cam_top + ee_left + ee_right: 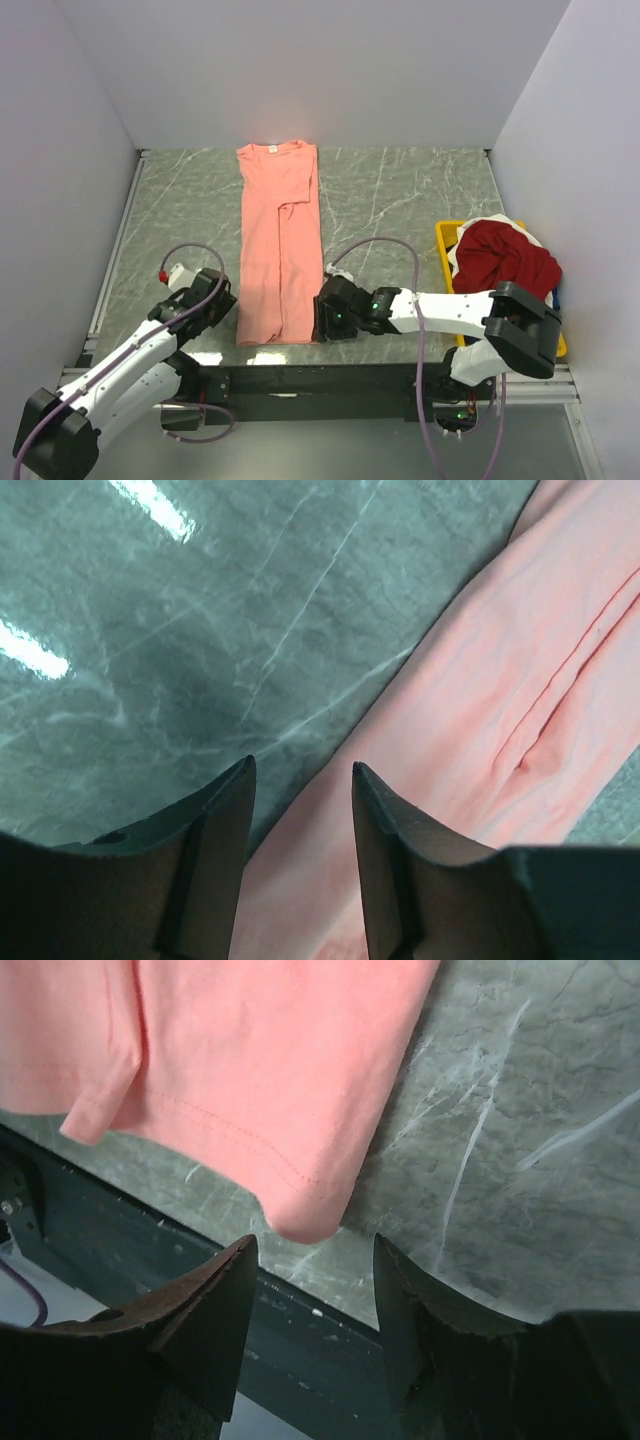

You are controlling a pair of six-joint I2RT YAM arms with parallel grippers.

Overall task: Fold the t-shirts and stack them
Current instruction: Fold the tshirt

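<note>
A salmon-pink t-shirt (278, 240) lies flat on the marble table, folded lengthwise into a long strip, collar at the far end. My left gripper (228, 305) is open at its near left edge; in the left wrist view the gripper (300, 770) straddles the shirt's edge (480, 710). My right gripper (322, 325) is open at the shirt's near right corner; in the right wrist view that gripper (312, 1245) sits just off the hem corner (300, 1222). A deep red t-shirt (503, 256) is heaped in the yellow bin, with bits of white and dark blue cloth under it.
The yellow plastic bin (445, 240) stands at the right side of the table. White walls close in the table on three sides. A black rail (310, 378) runs along the near edge, also seen in the right wrist view (120, 1260).
</note>
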